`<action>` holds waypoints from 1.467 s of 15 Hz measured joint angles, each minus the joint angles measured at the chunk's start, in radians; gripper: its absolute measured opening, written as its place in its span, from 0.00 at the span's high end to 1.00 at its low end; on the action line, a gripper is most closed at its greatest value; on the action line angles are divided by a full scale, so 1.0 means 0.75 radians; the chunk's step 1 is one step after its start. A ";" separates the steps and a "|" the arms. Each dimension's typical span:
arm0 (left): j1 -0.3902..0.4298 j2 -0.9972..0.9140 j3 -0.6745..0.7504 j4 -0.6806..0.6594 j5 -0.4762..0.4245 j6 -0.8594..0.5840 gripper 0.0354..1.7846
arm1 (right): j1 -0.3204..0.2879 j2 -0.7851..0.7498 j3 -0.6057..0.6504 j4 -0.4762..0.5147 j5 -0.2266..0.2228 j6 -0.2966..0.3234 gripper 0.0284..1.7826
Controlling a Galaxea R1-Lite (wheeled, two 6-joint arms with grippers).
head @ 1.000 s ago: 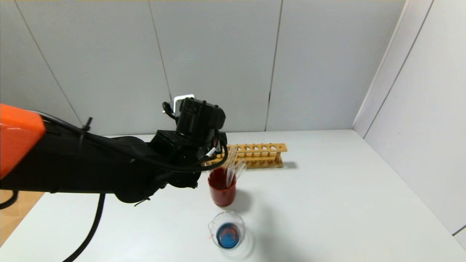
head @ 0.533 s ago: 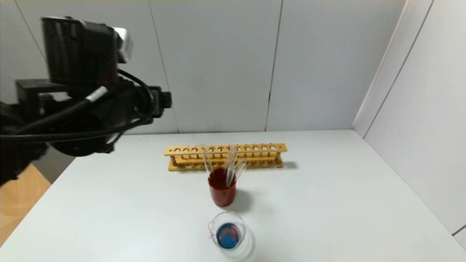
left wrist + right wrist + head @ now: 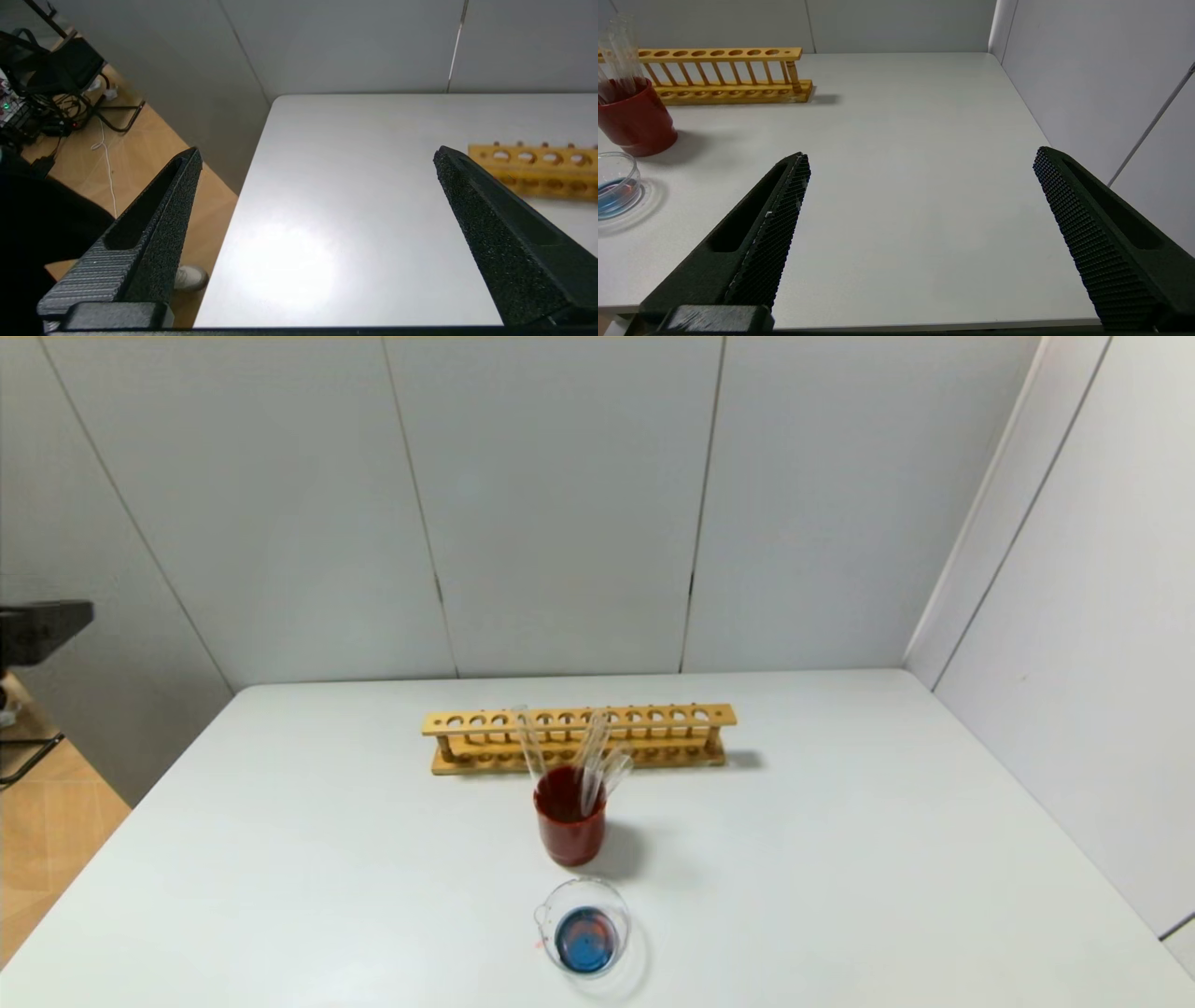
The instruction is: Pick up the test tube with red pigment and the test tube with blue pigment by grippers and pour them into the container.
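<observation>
The beaker [image 3: 583, 927] sits near the front edge of the white surface [image 3: 840, 859], at six o'clock from the red cup [image 3: 569, 829], close to it but not touching. Blue liquid with a reddish-orange patch on top pools in its bottom; the rest of the glass is clear, with a small spout on its rim. The red cup holds several clear glass tubes [image 3: 591, 767] leaning outward against its rim. I cannot tell whether any colour is left in them (their lower ends are hidden inside the cup).

At twelve o'clock from the cup, just behind it, the wooden rack [image 3: 579, 737] lies across the surface, its row of round holes showing no tubes standing in them.

My left hand [image 3: 317, 161] hangs over the left edge of the surface, fingers spread wide with nothing between them; the rack's end shows beyond one finger. My right hand [image 3: 920, 161] hovers over the right front part of the surface, also spread wide and holding nothing, well apart from cup and beaker. Nothing stands between either hand and the glassware.
</observation>
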 joint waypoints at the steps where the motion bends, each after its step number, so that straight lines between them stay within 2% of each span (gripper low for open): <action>1: 0.037 -0.104 0.032 0.060 -0.060 0.003 0.02 | 0.000 0.000 0.000 -0.001 0.000 0.000 0.02; 4: 0.153 -0.444 0.196 0.159 -0.220 0.008 0.02 | 0.000 0.000 0.000 -0.001 0.000 0.000 0.02; 6: 0.217 -0.650 0.309 0.185 -0.279 0.012 0.02 | 0.001 0.000 0.000 -0.001 0.000 0.000 0.02; 9: 0.252 -0.944 0.479 0.194 -0.413 0.025 0.02 | 0.000 0.000 0.000 -0.001 0.000 0.000 0.02; 12: 0.258 -1.193 0.718 0.104 -0.588 0.019 0.02 | 0.000 0.000 0.000 -0.001 0.000 0.000 0.02; 15: 0.260 -1.329 0.967 -0.046 -0.642 0.003 0.02 | 0.000 0.000 0.000 -0.001 0.000 0.000 0.02; 19: 0.261 -1.390 1.315 -0.252 -0.659 -0.008 0.02 | -0.001 0.000 0.000 0.000 0.000 -0.001 0.02; 22: 0.260 -1.399 1.381 -0.255 -0.682 -0.016 0.02 | 0.001 0.000 0.000 0.000 0.000 0.000 0.02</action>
